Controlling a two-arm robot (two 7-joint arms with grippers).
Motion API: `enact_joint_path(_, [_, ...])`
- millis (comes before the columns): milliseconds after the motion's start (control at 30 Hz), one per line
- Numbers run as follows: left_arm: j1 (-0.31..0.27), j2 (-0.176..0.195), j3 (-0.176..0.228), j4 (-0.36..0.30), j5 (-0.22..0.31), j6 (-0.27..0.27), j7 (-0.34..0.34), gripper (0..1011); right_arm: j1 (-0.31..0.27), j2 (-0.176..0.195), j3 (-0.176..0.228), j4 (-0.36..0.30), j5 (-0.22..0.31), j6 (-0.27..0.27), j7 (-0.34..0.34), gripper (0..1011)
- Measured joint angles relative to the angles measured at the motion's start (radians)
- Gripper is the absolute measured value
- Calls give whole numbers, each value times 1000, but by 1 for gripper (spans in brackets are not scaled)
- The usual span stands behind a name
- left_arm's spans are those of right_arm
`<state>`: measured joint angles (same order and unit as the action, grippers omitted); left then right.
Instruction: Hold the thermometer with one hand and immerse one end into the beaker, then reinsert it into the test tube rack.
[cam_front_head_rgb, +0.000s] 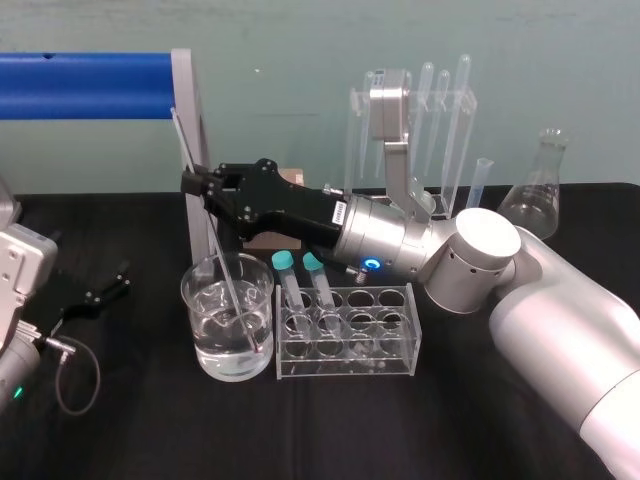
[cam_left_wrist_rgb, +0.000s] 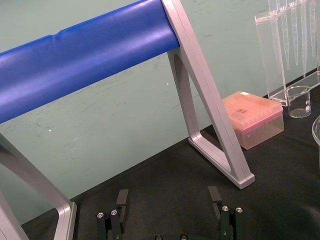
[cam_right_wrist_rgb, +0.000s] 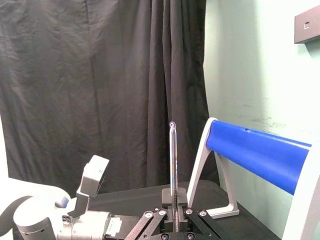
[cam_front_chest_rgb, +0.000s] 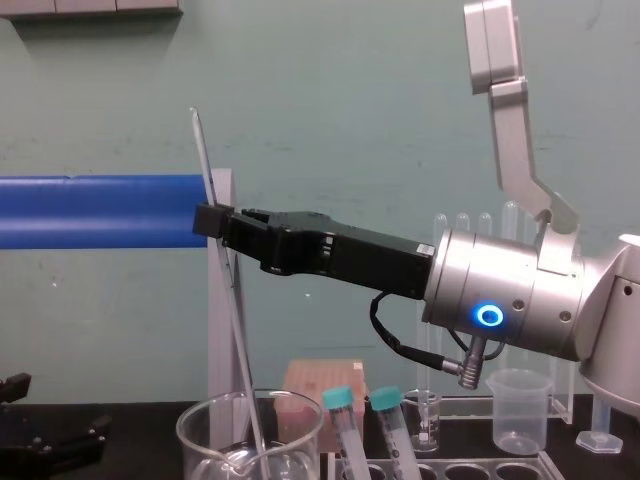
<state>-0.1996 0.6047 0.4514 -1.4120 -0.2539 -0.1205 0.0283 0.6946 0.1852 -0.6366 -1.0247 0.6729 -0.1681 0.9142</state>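
My right gripper (cam_front_chest_rgb: 205, 222) hangs above the beaker (cam_front_head_rgb: 187, 305), with the test tube rack (cam_front_head_rgb: 400, 345) just beside it. Its fingers are clamped on the thermometer (cam_front_chest_rgb: 236, 320), which slants down below them into the liquid for the dip. The tip is hard to make out through the glass, and my left gripper (cam_left_wrist_rgb: 168, 196) rests parked, fingers spread.
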Motion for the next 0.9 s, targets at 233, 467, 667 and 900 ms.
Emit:
enact_joint_path(233, [0, 0, 0, 0, 0, 0, 0, 1008, -4, 5, -2, -10, 0, 2, 0, 56])
enact_joint_path(467, [0, 0, 0, 0, 0, 0, 0, 1008, -7, 8, -5, -20, -1, 6, -2, 55])
enact_joint_path(667, [0, 0, 0, 0, 0, 0, 0, 1008, -11, 11, -7, -26, -2, 7, -5, 56])
enact_joint_path(900, [0, 0, 0, 0, 0, 0, 0, 1008, -14, 13, -8, -31, -2, 8, -9, 55])
